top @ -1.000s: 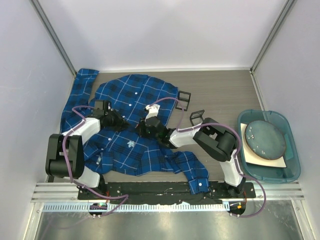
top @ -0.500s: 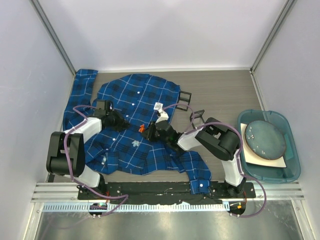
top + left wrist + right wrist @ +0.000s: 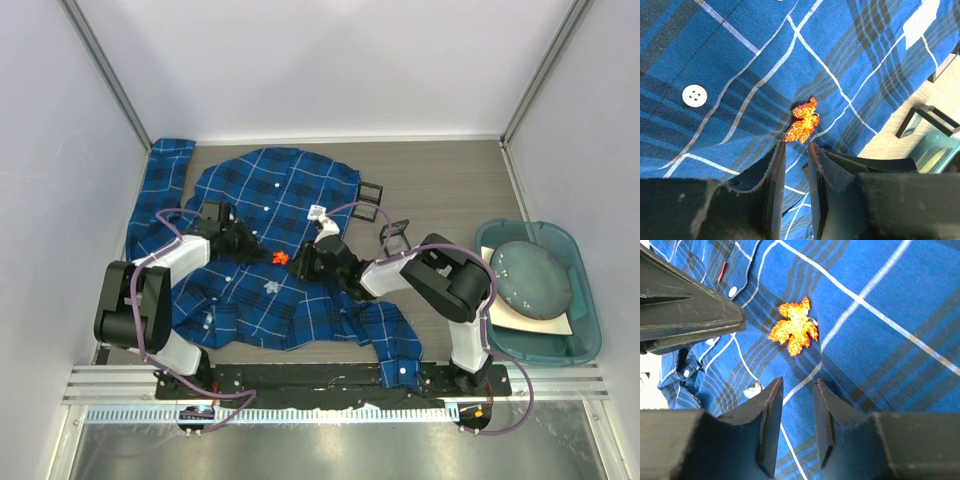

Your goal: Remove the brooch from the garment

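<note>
The garment (image 3: 270, 190), a blue and navy plaid button shirt, lies spread over the left half of the table. The brooch (image 3: 281, 257), a small orange leaf, is pinned on it between my two grippers. My left gripper (image 3: 250, 246) sits just left of it, jaws a little apart, tips (image 3: 794, 145) just above the cloth right beside the brooch (image 3: 802, 121). My right gripper (image 3: 301, 262) stands open just right of it, tips (image 3: 797, 381) over plain cloth a short way from the brooch (image 3: 793, 329). Neither gripper holds the brooch.
A teal bin (image 3: 585, 300) at the right holds a dark round disc on a white sheet. Two small black frames (image 3: 368, 190) (image 3: 394, 232) stand on the wood by the shirt's right edge. A white label (image 3: 317, 212) and a small white mark (image 3: 268, 287) show on the shirt.
The right gripper has drawn back to the right off the brooch, uncovering it, and its jaws have widened a little. The shirt has shifted slightly. The left gripper has edged toward the brooch.
</note>
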### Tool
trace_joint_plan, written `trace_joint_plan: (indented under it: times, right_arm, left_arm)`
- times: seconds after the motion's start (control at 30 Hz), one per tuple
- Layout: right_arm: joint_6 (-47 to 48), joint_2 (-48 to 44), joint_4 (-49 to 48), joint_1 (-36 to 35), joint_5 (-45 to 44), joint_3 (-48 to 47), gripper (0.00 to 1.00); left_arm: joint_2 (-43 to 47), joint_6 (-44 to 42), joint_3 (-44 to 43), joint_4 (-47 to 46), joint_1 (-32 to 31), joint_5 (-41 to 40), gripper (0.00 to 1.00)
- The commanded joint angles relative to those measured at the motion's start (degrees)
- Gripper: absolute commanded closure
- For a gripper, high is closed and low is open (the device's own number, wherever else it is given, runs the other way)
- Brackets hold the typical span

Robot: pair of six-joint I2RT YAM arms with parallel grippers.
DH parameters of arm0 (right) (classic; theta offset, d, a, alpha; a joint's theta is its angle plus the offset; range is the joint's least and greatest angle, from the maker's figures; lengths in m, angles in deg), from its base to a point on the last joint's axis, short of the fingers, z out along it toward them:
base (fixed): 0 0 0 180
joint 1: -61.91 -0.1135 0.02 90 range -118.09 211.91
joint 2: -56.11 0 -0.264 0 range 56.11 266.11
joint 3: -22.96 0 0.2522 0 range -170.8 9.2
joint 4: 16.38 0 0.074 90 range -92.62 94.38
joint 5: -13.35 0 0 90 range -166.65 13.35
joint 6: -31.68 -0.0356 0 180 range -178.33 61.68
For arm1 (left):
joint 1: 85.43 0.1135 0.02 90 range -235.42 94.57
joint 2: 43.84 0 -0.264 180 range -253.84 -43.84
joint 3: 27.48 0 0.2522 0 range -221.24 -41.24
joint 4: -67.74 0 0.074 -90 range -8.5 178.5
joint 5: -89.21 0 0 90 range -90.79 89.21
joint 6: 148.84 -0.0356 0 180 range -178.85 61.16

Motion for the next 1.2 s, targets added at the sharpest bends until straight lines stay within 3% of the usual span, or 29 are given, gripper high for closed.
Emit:
trace_joint_plan:
  times: [0.0,0.17,0.27,0.4,0.77,1.0,1.17]
  right_arm:
    - [9.37,-2.19,11.93,0.31,3.62,-7.13,0.62]
    - [14.66,0.18,22.91,0.84,4.24,-13.82,0.54]
    - [16.07,1.15,24.6,2.15,6.43,-16.29,0.5]
    - [16.24,3.69,24.78,4.09,10.57,-19.26,0.5]
    - [17.57,10.03,28.47,4.97,15.32,-26.75,0.64]
    - [17.39,10.82,28.65,4.97,15.67,-26.84,0.82]
    - [16.51,10.65,27.33,4.88,15.67,-25.0,0.83]
  left_arm:
    - [-1.27,-0.37,-1.86,-1.63,-0.19,0.96,0.69]
    - [-2.85,1.92,-0.28,-4.79,-0.19,3.16,0.61]
    - [-2.41,2.1,0.42,-5.24,-0.28,2.9,0.55]
    - [-3.29,2.88,0.69,-6.29,-0.37,3.86,0.57]
    - [-6.02,4.38,1.3,-9.37,-1.25,4.83,0.61]
    - [-6.37,4.56,0.34,-9.46,-1.69,5.53,0.62]
    - [-4.44,5.61,-0.19,-9.54,-2.48,6.23,0.63]
